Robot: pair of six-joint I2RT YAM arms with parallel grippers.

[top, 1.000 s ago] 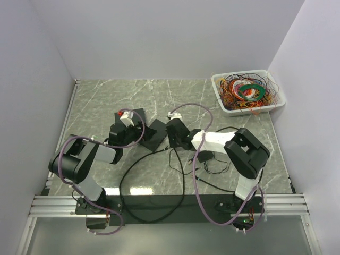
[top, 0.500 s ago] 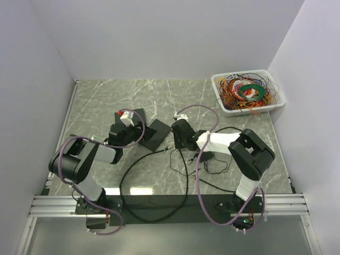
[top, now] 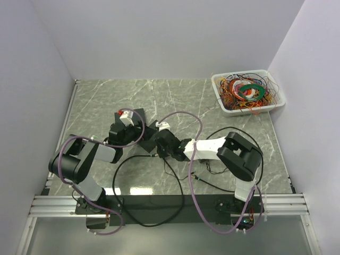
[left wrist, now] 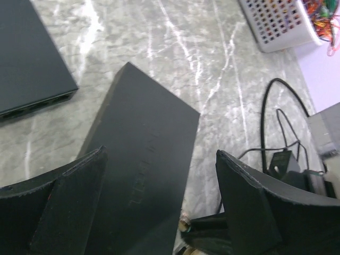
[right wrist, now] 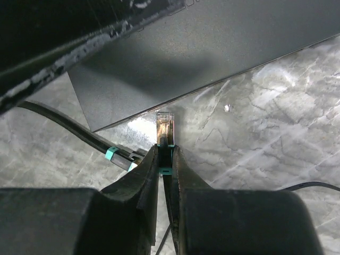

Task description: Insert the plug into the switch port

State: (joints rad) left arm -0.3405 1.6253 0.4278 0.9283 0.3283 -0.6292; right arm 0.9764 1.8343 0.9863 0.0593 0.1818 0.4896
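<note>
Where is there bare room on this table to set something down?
Bare: the far strip of table between back wall and black boxes, left of the wire basket. Crowded: the middle, with boxes and cables.

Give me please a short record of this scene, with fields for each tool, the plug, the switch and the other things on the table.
left tool: open, over the switch, gripping nothing
right tool: shut on the plug
plug: tip points at the switch's edge, very close; not seen inserted
port: not visible in these views
other things: second black box; white basket of coloured wires
</note>
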